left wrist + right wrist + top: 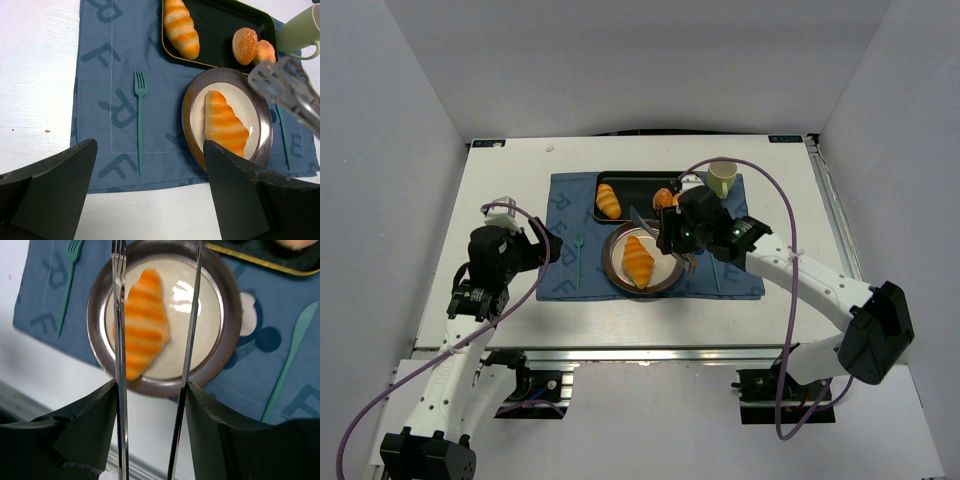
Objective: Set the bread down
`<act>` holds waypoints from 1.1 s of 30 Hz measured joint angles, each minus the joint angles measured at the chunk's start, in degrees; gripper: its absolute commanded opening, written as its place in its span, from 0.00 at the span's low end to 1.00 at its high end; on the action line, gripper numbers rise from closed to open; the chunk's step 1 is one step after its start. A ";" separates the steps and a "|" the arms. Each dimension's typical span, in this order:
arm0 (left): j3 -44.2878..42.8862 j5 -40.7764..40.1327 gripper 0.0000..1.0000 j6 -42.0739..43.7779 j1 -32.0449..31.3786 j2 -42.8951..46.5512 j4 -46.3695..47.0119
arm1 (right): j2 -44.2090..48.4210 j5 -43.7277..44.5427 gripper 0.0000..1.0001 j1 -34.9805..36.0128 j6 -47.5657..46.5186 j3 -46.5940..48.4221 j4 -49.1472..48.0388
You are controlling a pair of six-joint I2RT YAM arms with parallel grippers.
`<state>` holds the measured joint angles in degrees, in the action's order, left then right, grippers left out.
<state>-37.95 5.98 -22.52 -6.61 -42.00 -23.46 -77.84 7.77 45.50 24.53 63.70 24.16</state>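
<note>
here, bread [226,125] on plate [189,107], fork [139,125] beside, tray [217,25] behind.

**Letters on the placemat only**

The one readable marking is on the blue placemat [100,100] lying on the desk: big capital letters in a darker blue, scattered at different angles. The left wrist view shows "F", "R" and another "F" near the fork, and an "E" at the right edge. No word, brand or number is legible anywhere else.
</note>
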 measured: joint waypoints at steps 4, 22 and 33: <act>0.00 0.02 0.98 0.00 0.00 0.09 0.00 | -4.96 3.23 0.60 -0.92 1.03 5.35 -0.15; 0.00 0.04 0.98 0.00 0.00 0.09 0.02 | -21.53 6.97 0.60 -10.58 -2.19 17.55 -0.35; 0.00 0.04 0.98 0.00 0.00 0.04 0.02 | -25.70 2.14 0.59 -11.45 -3.28 18.58 -0.74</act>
<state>-37.95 6.02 -22.52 -6.61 -41.95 -23.44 -103.55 9.91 34.04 21.26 82.28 23.42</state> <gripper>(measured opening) 0.981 0.599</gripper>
